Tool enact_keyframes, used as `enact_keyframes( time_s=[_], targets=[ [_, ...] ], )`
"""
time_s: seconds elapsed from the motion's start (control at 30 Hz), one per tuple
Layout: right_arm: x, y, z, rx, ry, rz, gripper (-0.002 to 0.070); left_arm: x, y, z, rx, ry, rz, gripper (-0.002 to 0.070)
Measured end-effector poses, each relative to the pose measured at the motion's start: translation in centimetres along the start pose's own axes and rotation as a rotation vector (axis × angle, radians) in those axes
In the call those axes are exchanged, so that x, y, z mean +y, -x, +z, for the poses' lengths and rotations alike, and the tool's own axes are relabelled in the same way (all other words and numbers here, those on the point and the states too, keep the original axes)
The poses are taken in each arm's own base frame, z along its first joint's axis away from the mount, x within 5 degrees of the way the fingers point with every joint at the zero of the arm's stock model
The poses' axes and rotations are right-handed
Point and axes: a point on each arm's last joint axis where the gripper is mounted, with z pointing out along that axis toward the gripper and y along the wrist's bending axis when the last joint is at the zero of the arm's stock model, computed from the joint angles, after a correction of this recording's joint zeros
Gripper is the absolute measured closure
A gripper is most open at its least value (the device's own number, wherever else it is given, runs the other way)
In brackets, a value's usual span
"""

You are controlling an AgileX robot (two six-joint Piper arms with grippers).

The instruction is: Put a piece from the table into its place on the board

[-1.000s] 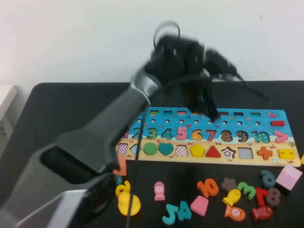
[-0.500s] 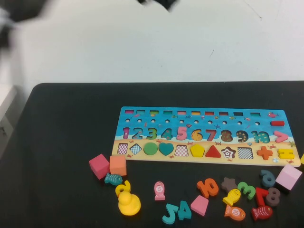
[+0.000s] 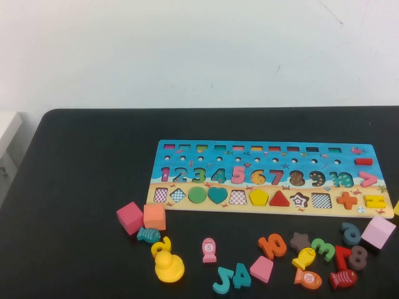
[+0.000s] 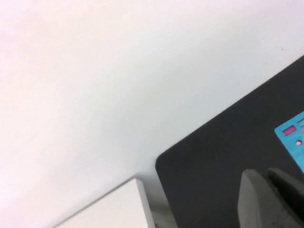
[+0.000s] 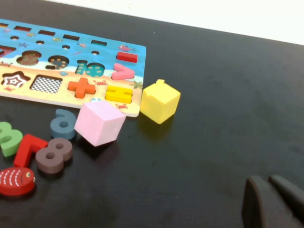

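The blue number-and-shape board [image 3: 262, 149] lies flat at mid-table, with checkered empty slots such as a square slot [image 3: 321, 200] and a star slot [image 3: 300, 200]. Loose pieces lie in front of it: pink cube [image 3: 129, 217], orange cube [image 3: 154, 216], pink trapezoid [image 3: 262, 269], brown star [image 3: 300, 241], light pink cube [image 3: 378, 232]. Neither arm shows in the high view. My left gripper [image 4: 263, 173] is shut and empty, off the table's left far corner. My right gripper [image 5: 266, 179] is shut and empty over bare table, right of the board [image 5: 71, 52].
A yellow cube [image 5: 160, 100] and the light pink cube [image 5: 99, 122] sit by the board's right end. Numbers and fish lie along the front: orange 10 [image 3: 272, 245], yellow duck [image 3: 168, 268], green 3 [image 3: 324, 249]. A white surface [image 4: 109, 209] adjoins the table's left edge.
The left arm, which covered the table's left middle, swung up and out of the high view. The pink and orange cubes now show.
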Motion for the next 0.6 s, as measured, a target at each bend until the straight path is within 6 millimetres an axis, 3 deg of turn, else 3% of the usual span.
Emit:
enact_keyframes(
  time_s=[0.1, 0.23, 0.6],
  targets=[
    [0.0, 0.0, 0.0, 0.000, 0.000, 0.000, 0.0657, 0.6, -2.1, -2.5, -0.009, -0.010, -0.043, 0.0675],
    [0.0, 0.0, 0.0, 0.000, 0.000, 0.000, 0.0657, -0.3, -5.1, -3.4, 0.010, -0.074, -0.064, 0.0675],
    [0.0, 0.0, 0.0, 0.000, 0.000, 0.000, 0.0657, -6.3, -15.7, -0.7, 0.181, -0.232, -0.099, 0.0675]
  ],
)
